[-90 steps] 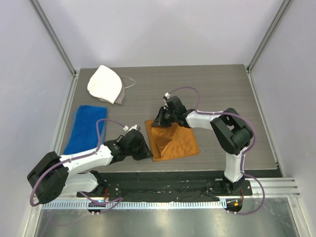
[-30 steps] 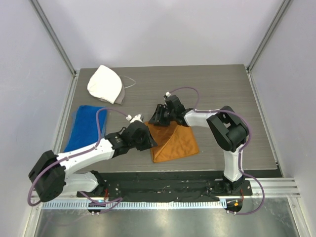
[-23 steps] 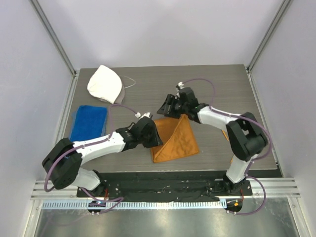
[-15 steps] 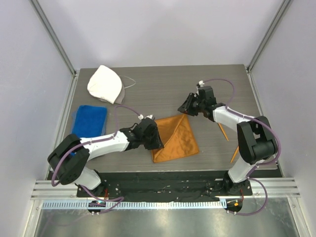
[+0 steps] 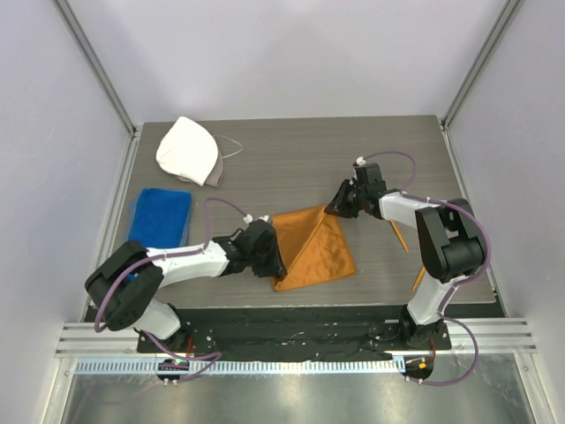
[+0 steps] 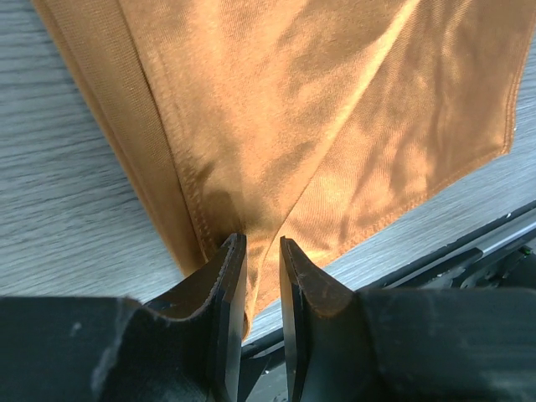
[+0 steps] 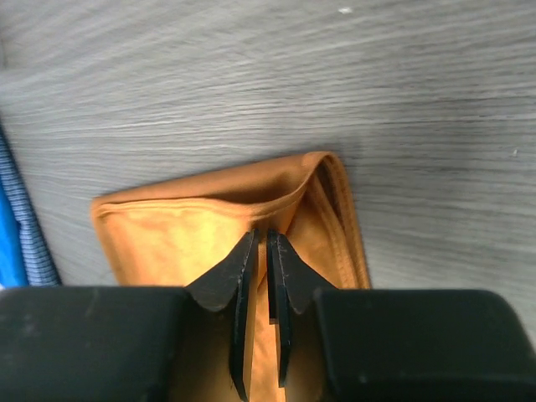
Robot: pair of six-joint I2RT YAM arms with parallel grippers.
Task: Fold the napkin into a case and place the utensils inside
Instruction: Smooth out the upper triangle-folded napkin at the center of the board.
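Left claw (image 6: 260,247) is part open over the near corner and right claw (image 7: 261,241) pinches another corner of the napkin (image 5: 316,247), half-folded on the tabletop (image 5: 291,159); I judge folding underway, next needing a taut, even carry across.

A dark grey wood-grain tabletop (image 5: 291,146) stands inside pale lilac enclosure walls (image 5: 291,53) with slanted metal corner posts (image 5: 97,66). A white rounded cloth cap (image 5: 185,148), a thin pale cord looping from its right side, lies at the far left. Nearer and apart from it, a flat bright blue terry towel (image 5: 161,221) lies along the left edge. A black base plate (image 5: 291,331) and a ribbed aluminium rail (image 5: 291,364) run along the near edge.
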